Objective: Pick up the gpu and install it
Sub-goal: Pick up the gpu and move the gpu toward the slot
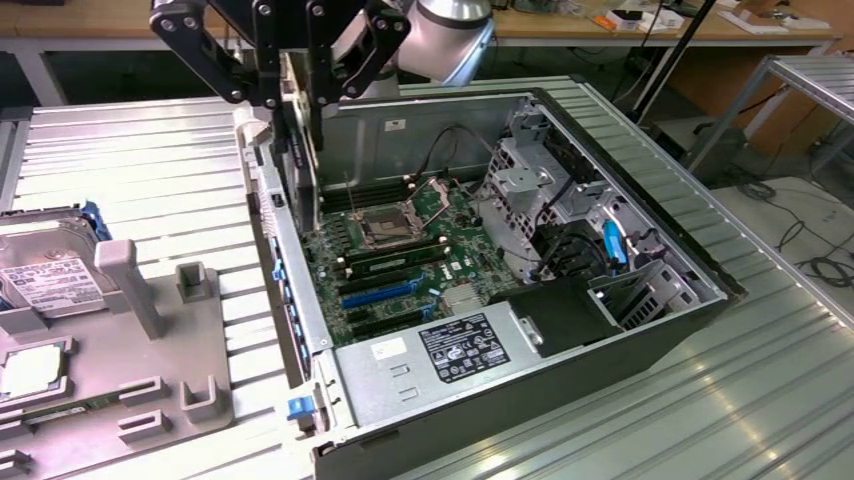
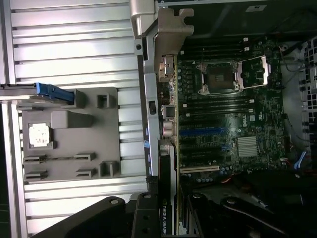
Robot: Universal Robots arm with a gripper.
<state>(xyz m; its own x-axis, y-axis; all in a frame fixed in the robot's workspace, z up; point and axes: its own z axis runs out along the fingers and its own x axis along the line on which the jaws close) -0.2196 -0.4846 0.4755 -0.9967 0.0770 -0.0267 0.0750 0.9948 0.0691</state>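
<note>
Bright overhead light glares off the ribbed metal table (image 1: 134, 150), while the computer case (image 1: 400, 150) interior lies dim.

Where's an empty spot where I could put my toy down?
The ribbed table is bare past the far end of the grey tray, beside the computer case, and again at the exterior view's right of the case. Crowded: the tray, the case's inside, and its rim where the end effector holds the gpu.

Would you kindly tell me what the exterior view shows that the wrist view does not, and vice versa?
Exterior view: the hard drive's white label, the labelled power supply and workbenches behind. Wrist view: lettering along the gpu's edge. Both: the end effector gripping the gpu above the open case, the CPU socket and the grey fixture.
</note>
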